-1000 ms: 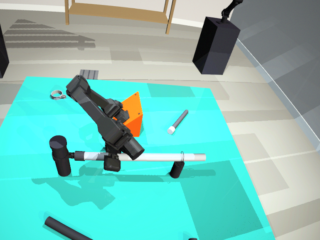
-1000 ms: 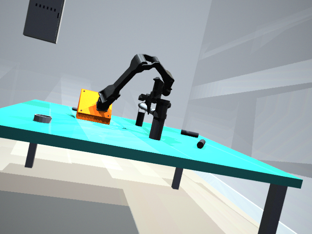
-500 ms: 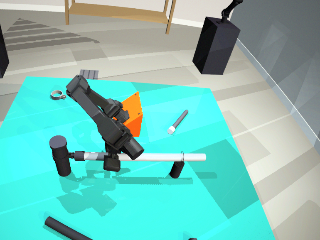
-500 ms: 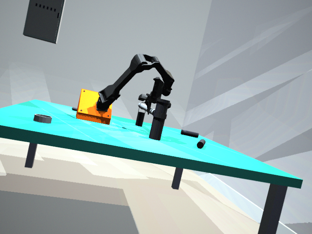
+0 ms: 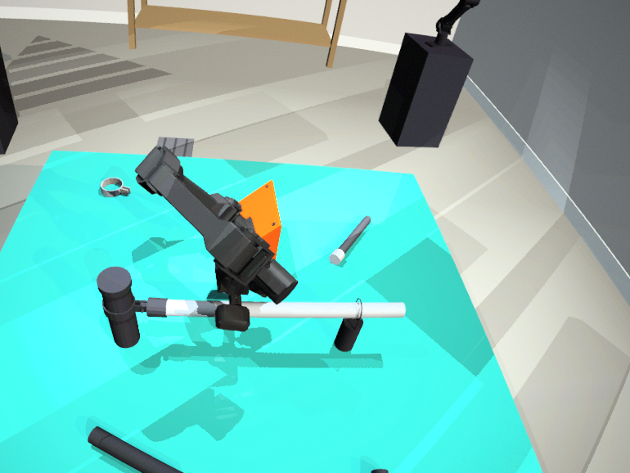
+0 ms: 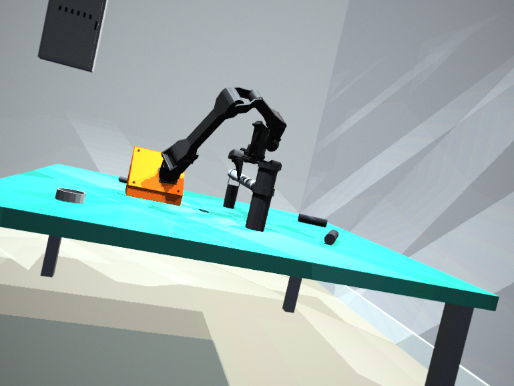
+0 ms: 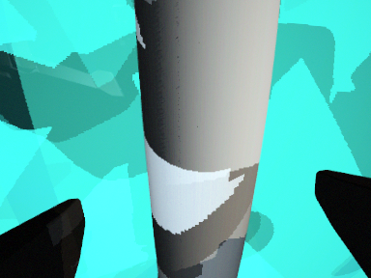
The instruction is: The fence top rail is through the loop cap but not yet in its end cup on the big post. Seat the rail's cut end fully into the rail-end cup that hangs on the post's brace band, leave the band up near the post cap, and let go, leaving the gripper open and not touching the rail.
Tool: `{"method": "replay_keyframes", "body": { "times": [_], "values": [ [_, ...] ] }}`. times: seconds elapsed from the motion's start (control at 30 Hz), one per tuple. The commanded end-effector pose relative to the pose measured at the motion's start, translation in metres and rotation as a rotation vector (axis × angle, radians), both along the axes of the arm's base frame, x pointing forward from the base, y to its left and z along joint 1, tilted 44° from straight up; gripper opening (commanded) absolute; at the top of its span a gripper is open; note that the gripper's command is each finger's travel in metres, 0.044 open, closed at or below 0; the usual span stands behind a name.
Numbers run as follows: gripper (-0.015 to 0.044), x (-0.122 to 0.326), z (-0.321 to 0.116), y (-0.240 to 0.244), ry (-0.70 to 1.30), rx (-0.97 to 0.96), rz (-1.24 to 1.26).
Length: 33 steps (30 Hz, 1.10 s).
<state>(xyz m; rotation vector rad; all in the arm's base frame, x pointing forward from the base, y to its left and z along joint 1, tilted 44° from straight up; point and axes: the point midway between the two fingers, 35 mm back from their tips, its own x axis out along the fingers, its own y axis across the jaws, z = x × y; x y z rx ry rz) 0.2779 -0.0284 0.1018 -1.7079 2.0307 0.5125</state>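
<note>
The white rail [image 5: 305,309] [image 6: 244,179] [image 7: 213,97] runs level from the dark end cup [image 5: 156,307] through the wire loop on the short post [image 5: 347,338] [image 6: 230,197], its far end sticking out beyond. Its left end meets the cup mouth; the depth inside is hidden. The cup hangs on the brace band [image 5: 118,311] [image 6: 262,189], on the upper part of the big post [image 5: 125,333] [image 6: 257,216] below its cap [image 5: 114,280] [image 6: 270,165]. My gripper [image 5: 231,306] [image 7: 203,198] is open around the rail; the wrist view shows gaps on both sides.
An orange plate [image 5: 262,209] [image 6: 145,167] stands behind the arm. A grey ring clamp [image 5: 111,186] [image 6: 70,196] lies at the back left. A dark rod with a white end [image 5: 356,236] lies behind the rail. A dark tube [image 5: 137,452] lies at the front left.
</note>
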Motion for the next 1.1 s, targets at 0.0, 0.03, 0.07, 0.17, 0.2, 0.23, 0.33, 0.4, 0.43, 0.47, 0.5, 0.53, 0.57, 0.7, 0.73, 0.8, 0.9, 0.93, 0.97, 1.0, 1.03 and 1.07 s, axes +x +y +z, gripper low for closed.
{"method": "replay_keyframes", "body": {
  "times": [0.0,0.03,0.07,0.17,0.2,0.23,0.33,0.4,0.43,0.47,0.5,0.53,0.57,0.7,0.73,0.8,0.9,0.93,0.97,1.0,1.03,1.07],
  "values": [
    [0.0440,0.002,0.000,0.020,0.017,0.009,0.028],
    [0.0440,0.002,0.000,0.024,0.021,0.010,0.034],
    [0.0440,0.002,0.000,0.027,0.023,0.011,0.038],
    [0.0440,0.003,0.000,0.027,0.024,0.011,0.039],
    [0.0440,0.002,0.003,0.025,0.013,0.014,0.046],
    [0.0440,0.003,0.005,0.030,0.005,0.022,0.058],
    [0.0440,0.004,0.019,0.052,-0.034,0.067,0.120],
    [0.0440,0.004,0.022,0.057,-0.042,0.078,0.134],
    [0.0440,0.004,0.022,0.057,-0.042,0.078,0.134],
    [0.0440,0.004,0.022,0.057,-0.042,0.078,0.134],
    [0.0440,0.004,0.022,0.057,-0.042,0.078,0.134],
    [0.0440,0.004,0.022,0.057,-0.042,0.078,0.134],
    [0.0440,0.004,0.022,0.057,-0.042,0.078,0.134],
    [0.0440,0.004,0.022,0.057,-0.042,0.078,0.134],
    [0.0440,0.004,0.022,0.057,-0.042,0.078,0.134],
    [0.0440,0.004,0.022,0.057,-0.042,0.078,0.134],
    [0.0440,0.004,0.022,0.057,-0.042,0.078,0.134],
    [0.0440,0.004,0.022,0.057,-0.042,0.078,0.134],
    [0.0440,0.004,0.022,0.057,-0.042,0.078,0.134],
    [0.0440,0.004,0.022,0.057,-0.042,0.078,0.134],
    [0.0440,0.004,0.022,0.057,-0.042,0.078,0.134],
    [0.0440,0.004,0.022,0.057,-0.042,0.078,0.134]
  ]
}}
